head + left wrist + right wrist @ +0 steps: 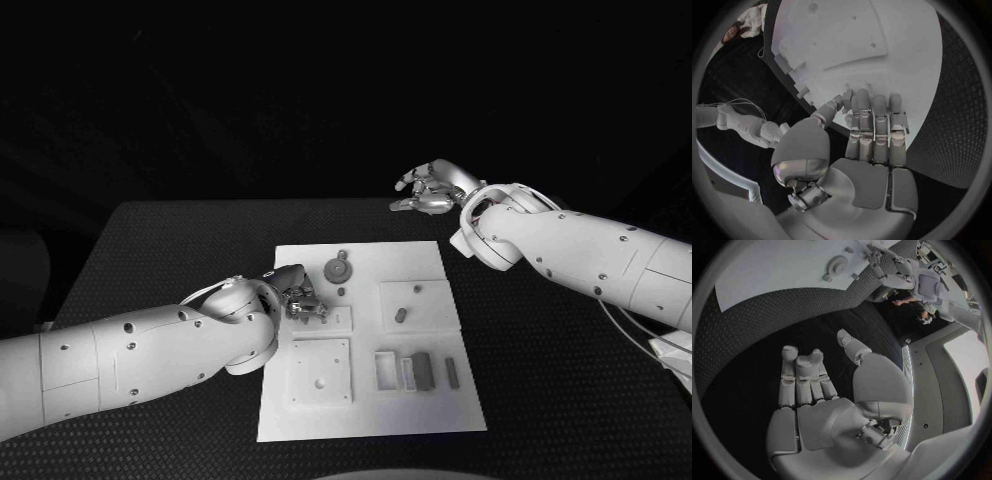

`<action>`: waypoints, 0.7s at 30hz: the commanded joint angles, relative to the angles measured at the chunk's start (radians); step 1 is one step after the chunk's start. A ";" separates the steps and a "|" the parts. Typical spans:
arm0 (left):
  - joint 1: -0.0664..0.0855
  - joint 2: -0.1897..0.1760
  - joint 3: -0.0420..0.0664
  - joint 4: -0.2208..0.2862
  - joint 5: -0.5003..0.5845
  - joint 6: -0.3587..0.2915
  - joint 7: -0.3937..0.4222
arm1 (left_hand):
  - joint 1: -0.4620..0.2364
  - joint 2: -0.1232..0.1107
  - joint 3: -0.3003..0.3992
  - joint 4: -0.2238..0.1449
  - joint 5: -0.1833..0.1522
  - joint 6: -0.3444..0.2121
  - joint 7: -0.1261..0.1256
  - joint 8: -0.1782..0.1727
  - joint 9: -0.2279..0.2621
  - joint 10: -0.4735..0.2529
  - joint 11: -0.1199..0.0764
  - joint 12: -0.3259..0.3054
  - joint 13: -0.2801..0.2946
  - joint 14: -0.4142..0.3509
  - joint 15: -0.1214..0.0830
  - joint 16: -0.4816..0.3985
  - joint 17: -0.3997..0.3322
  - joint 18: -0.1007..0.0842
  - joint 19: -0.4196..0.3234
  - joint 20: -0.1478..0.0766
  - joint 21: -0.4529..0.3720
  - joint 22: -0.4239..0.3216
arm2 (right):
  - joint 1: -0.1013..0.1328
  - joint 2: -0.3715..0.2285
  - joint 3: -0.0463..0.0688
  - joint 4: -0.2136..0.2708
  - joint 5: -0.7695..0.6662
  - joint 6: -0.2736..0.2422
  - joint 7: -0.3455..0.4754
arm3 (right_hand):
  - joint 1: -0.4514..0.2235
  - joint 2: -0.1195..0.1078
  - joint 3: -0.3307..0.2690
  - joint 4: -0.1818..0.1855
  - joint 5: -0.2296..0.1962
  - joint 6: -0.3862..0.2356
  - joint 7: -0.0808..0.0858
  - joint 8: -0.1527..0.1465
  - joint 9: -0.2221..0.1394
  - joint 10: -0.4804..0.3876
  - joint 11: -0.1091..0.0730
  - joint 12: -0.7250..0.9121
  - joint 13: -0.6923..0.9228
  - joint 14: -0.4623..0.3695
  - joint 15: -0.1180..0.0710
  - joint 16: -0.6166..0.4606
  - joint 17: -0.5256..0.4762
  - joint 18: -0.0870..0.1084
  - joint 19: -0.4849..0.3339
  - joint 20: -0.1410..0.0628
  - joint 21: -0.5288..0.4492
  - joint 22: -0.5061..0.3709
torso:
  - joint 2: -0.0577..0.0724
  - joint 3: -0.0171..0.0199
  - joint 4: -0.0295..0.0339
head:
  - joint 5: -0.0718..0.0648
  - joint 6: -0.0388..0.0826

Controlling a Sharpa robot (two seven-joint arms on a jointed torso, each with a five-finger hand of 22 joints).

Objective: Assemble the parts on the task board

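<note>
Several small parts (398, 314) lay on the white task board (433, 415), mid-table. They looked light, rigid and best pinched by their sides. Left hand (296, 295) hovered over the board, right hand (430, 190) beyond it, both empty with fingers apart.

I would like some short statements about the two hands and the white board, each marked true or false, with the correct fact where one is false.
1. The left hand is over the task board. True.
2. The right hand holds a part above the board. False: it is past the board's far right corner, over the black table, fingers apart and holding nothing.
3. A round gear-like part lies on the board near the left hand. True.
4. The board lies at the table's right edge. False: it is in the middle of the table.
5. The two hands touch each other. False: they are well apart.
</note>
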 commanded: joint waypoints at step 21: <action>-0.006 0.001 -0.002 0.015 0.160 0.034 0.012 | 0.023 0.075 0.000 -0.036 -0.004 0.009 -0.007 0.006 0.001 0.005 -0.002 0.013 -0.003 -0.008 -0.003 0.026 -0.024 -0.009 0.008 -0.007 -0.010 0.022 | -0.004 0.002 0.000 -0.003 -0.001 0.012 0.005 | -0.005 0.000 0.001 0.007 0.001 0.000 0.010 -0.005 -0.003 -0.009 0.000 0.005 -0.002 -0.008 0.000 0.002 -0.002 0.020 -0.004 0.001 -0.004 0.008 | 0.000 0.0004 -0.0004 | -0.001 -0.003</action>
